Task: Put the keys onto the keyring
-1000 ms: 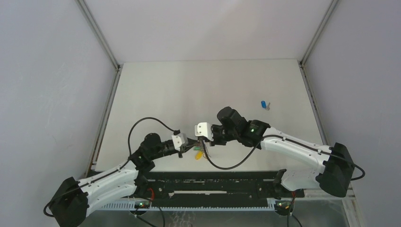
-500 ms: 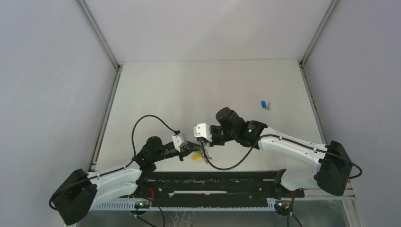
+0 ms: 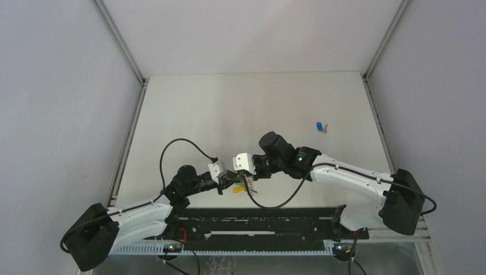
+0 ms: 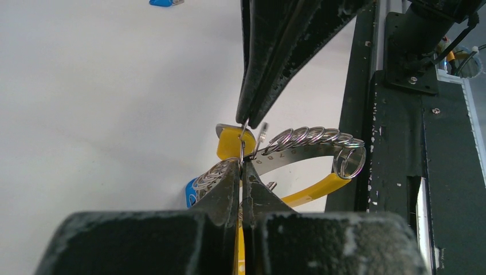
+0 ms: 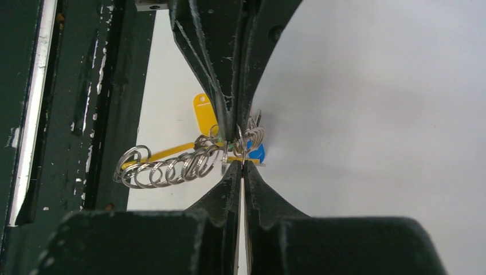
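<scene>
At left hand's [image 4: 243, 167] tip — keyring [image 4: 310, 139]

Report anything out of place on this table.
One blue key lies alone toward the far right of the table, well apart from the keyring that the left gripper and right gripper pinch near the front edge. Nothing looks spilled or broken.

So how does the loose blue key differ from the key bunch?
The blue key lies alone on the table; the key bunch is pinched between the left gripper and right gripper. The key is one piece; the bunch has many silver rings and a yellow tag. Both show blue plastic.
</scene>
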Controlling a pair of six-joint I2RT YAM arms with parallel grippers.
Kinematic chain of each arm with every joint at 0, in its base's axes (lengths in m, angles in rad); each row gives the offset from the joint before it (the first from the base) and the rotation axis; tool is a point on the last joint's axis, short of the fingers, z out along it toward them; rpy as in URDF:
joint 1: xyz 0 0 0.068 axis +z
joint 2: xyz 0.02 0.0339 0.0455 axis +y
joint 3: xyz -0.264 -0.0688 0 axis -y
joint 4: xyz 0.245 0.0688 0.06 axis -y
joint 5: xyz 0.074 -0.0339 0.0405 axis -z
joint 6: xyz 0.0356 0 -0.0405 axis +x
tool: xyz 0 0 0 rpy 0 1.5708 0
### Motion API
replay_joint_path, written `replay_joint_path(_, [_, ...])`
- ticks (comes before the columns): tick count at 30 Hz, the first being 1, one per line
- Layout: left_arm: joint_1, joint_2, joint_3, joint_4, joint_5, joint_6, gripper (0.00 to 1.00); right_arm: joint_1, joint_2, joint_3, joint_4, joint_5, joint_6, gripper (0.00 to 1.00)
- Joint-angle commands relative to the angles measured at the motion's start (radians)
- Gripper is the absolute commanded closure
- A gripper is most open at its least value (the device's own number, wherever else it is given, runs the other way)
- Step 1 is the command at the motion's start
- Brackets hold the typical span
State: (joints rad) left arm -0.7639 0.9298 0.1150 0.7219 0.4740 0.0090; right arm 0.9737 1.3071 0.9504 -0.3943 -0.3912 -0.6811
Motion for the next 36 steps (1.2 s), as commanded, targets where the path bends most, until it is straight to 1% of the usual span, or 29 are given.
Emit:
replay_joint_path(1, [-0.003,0.006,0.015,0.068,0.002,-0.016,1.0,0.021,0.006,0.008,0.006,-0.023,-0.018,1.0])
replay_joint_path(19, [-0.003,-0.006,0.02,0.027,-0.015,0.007,1.0,0.038,-0.003,0.017,-0.032,0.01,-0.035,1.0])
replay_joint_path(23, [-0.003,-0.004,0.021,0.027,-0.006,0.01,1.0,0.042,-0.005,0.017,-0.023,0.021,-0.033,1.0])
replay_joint_path(29, [-0.003,0.002,0.025,0.026,0.011,0.013,1.0,0.05,0.001,0.018,0.003,0.083,-0.035,1.0])
replay_joint_path(36, [-0.003,-0.001,0.025,0.025,0.011,0.014,1.0,0.057,0.007,0.018,0.002,0.072,-0.038,1.0])
